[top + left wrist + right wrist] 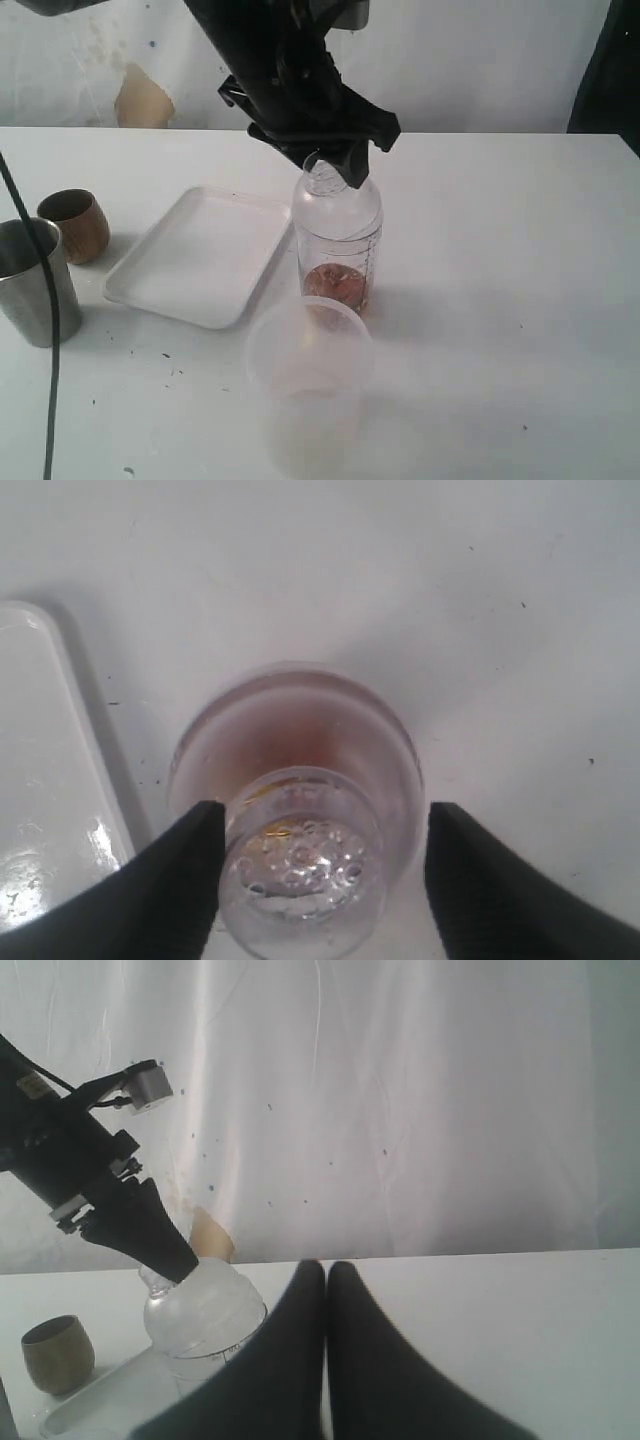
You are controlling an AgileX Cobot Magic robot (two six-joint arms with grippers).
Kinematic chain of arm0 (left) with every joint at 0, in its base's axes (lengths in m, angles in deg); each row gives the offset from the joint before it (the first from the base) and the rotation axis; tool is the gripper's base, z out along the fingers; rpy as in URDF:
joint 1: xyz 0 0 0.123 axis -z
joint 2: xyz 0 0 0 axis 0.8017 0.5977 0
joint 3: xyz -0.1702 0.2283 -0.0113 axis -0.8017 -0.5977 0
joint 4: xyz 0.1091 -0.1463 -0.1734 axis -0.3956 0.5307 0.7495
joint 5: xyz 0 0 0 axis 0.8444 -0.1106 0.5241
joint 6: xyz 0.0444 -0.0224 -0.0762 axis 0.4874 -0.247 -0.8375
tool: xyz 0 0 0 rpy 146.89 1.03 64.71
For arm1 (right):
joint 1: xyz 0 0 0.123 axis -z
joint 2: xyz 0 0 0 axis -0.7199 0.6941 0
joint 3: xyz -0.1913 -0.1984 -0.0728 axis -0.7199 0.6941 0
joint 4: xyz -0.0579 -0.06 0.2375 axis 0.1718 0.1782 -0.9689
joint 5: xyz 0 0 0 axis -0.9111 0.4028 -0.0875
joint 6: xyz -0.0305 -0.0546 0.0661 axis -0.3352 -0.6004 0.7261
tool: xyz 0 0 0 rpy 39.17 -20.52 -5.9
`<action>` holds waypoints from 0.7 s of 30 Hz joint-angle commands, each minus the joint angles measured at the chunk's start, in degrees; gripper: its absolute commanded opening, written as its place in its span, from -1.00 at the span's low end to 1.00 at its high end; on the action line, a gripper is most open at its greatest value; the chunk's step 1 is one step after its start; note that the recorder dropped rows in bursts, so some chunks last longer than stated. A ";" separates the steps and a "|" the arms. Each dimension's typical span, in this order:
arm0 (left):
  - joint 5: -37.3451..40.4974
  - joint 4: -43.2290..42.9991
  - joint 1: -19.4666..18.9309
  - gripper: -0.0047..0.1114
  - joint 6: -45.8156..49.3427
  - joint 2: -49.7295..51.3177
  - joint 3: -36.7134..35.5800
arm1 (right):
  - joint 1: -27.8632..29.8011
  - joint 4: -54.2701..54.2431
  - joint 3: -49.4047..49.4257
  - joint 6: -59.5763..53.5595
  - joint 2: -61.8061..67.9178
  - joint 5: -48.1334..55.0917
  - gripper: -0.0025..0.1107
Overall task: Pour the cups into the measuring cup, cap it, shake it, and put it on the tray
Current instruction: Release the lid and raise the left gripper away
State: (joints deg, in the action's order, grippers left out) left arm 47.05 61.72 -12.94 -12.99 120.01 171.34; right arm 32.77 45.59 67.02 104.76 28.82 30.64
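The measuring cup (338, 250) stands upright on the white table just right of the tray (200, 255), with brown contents at its bottom and a clear domed cap on top. My left gripper (335, 160) hangs over that cap, open. In the left wrist view its fingers straddle the cap's knob (300, 870), with a clear gap on one side. The wooden cup (75, 225) and the steel tumbler (35, 280) stand upright at the far left. My right gripper (327, 1268) is shut and holds nothing, well back from the measuring cup (200, 1310).
A wide frosted plastic tub (310, 350) stands close in front of the measuring cup, toward the table's near edge. A black cable (50, 330) hangs across the steel tumbler. The white wall runs behind the table's far edge.
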 commanded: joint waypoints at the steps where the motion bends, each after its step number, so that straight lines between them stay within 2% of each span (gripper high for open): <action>1: -0.91 0.16 0.43 0.18 -0.40 -0.04 0.19 | 0.33 0.62 0.14 0.13 -0.36 -0.50 -0.96; 9: -1.73 0.16 0.43 0.41 -0.26 -0.04 0.29 | 0.33 0.62 0.14 0.13 -0.36 -0.50 -0.96; 21: -5.08 -4.44 0.31 0.41 -0.16 -5.60 0.29 | 0.33 0.62 0.14 0.13 -0.36 -0.50 -0.96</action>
State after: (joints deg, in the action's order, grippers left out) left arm 43.16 57.61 -12.75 -12.99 116.98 171.34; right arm 32.77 45.59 67.02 104.76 28.82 30.64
